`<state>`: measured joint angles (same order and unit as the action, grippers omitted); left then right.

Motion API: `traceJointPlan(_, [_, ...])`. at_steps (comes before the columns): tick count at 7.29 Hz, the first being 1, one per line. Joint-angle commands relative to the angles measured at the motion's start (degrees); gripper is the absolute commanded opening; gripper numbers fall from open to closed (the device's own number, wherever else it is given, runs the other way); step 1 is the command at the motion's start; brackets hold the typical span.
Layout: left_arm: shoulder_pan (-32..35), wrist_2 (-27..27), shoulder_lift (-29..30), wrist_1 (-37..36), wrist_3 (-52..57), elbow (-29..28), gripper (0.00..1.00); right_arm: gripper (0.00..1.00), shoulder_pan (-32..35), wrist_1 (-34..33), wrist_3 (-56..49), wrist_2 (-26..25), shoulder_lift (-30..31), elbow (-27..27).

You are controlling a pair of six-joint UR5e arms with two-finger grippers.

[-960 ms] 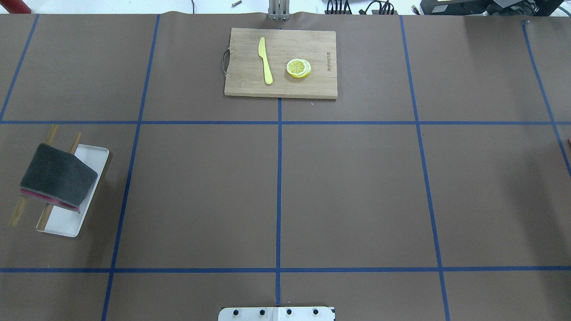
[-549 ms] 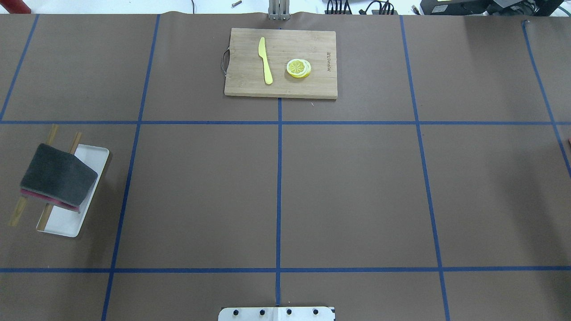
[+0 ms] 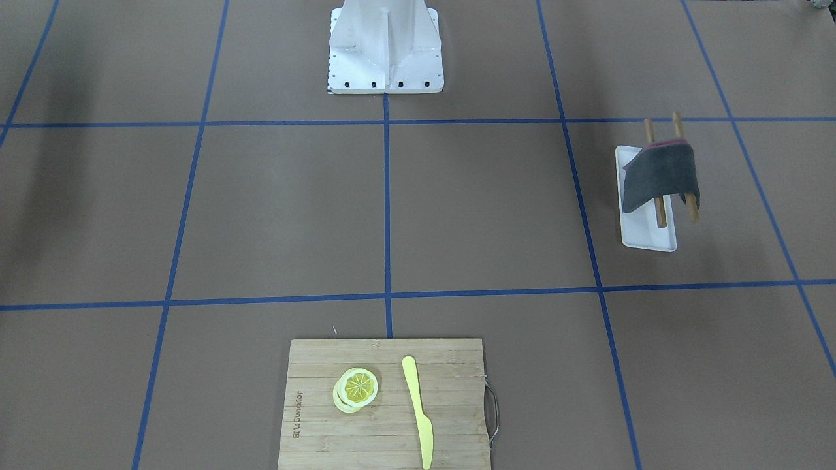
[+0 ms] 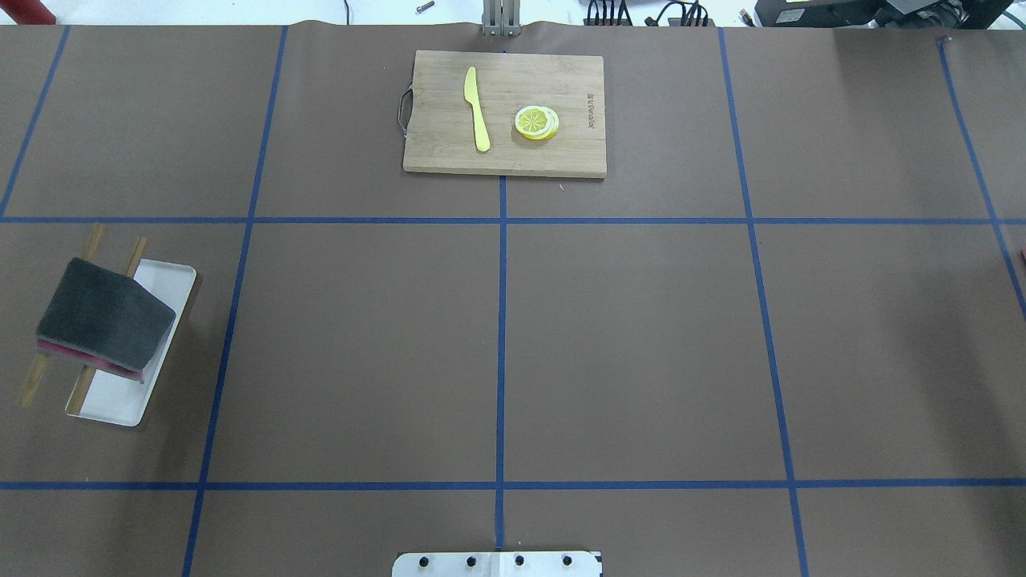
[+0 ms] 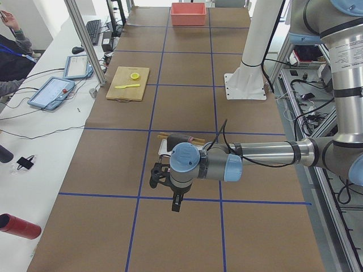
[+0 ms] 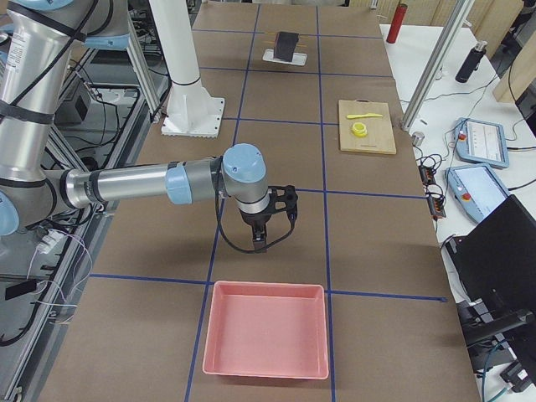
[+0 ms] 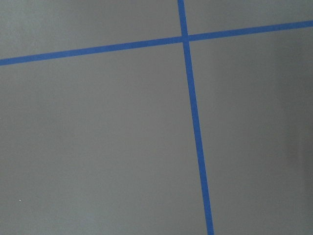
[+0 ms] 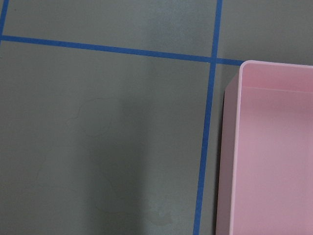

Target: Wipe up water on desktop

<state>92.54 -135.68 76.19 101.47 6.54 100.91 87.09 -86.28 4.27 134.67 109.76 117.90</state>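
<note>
The desktop (image 4: 641,344) is a matte brown surface with a blue tape grid; it also shows in the front view (image 3: 281,209). I see no clear water in the overhead view. The right wrist view shows faint outlined marks (image 8: 98,117) on the surface; I cannot tell if they are wet. A dark grey cloth (image 4: 104,324) with a pink underside hangs over two wooden rods at the left. My left gripper (image 5: 176,203) hovers near that cloth (image 5: 180,137). My right gripper (image 6: 258,241) hovers above the desktop. I cannot tell if either is open.
A white tray (image 4: 120,401) lies under the cloth's rods. A bamboo cutting board (image 4: 505,112) with a yellow knife (image 4: 477,108) and lemon slices (image 4: 536,123) sits at the far middle. A pink bin (image 6: 264,327) stands beside my right gripper.
</note>
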Motion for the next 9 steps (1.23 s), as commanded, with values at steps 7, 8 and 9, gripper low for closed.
traceJointPlan(7, [-12.2,-4.3,6.1,13.7,-16.3,5.5,1.0,1.0,0.0,2.6,0.7,0.3,-1.0,-0.3])
traceJointPlan(8, [-15.9,-4.2,6.1,15.2,-22.9,6.7,1.0,1.0,0.0,2.5,0.8,0.3,-1.0,-0.4])
traceJointPlan(9, [-20.3,-4.1,6.2,17.9,-30.6,6.6,0.99,1.0,-0.1,2.5,0.8,0.3,-1.0,-0.4])
